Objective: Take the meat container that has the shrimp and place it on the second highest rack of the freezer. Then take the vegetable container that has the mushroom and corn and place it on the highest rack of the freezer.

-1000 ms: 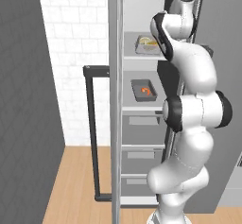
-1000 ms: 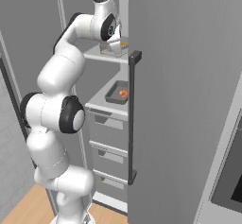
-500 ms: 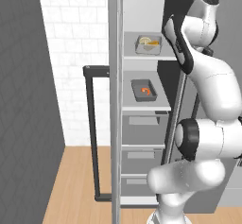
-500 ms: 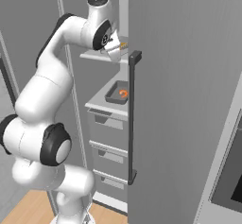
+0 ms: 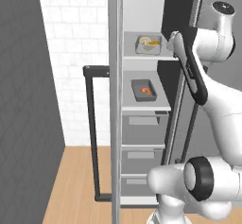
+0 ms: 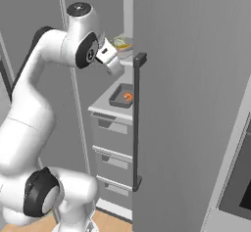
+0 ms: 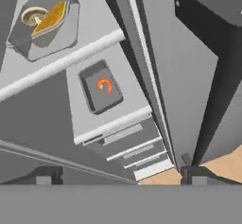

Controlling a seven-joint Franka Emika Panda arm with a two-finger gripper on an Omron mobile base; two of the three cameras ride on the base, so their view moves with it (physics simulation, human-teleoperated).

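Nearest the camera, at the foot of the hand view, the tool (image 7: 118, 173) hangs with its two dark tips spread wide and nothing between them, out in front of the open freezer. Just past it, the stack of grey drawers (image 5: 142, 145) steps down, flat-fronted and matte. Above them, on the second highest rack (image 5: 144, 107), sits the shrimp container (image 5: 143, 90): a shallow, dark rectangular tray with a raised rim and one curled orange shrimp inside. It looks light and rigid, smooth-walled, likely a bit slippery, so a pinch across a long rim edge reads as the safest hold. Farther up, the highest rack (image 5: 144, 56) carries the vegetable container (image 5: 148, 44), a see-through, deeper tray holding a tan mushroom and a yellow wedge of corn; again stiff and light by my judgement, best taken at the rim and kept level so the loose pieces don't roll. Both trays appear already placed.
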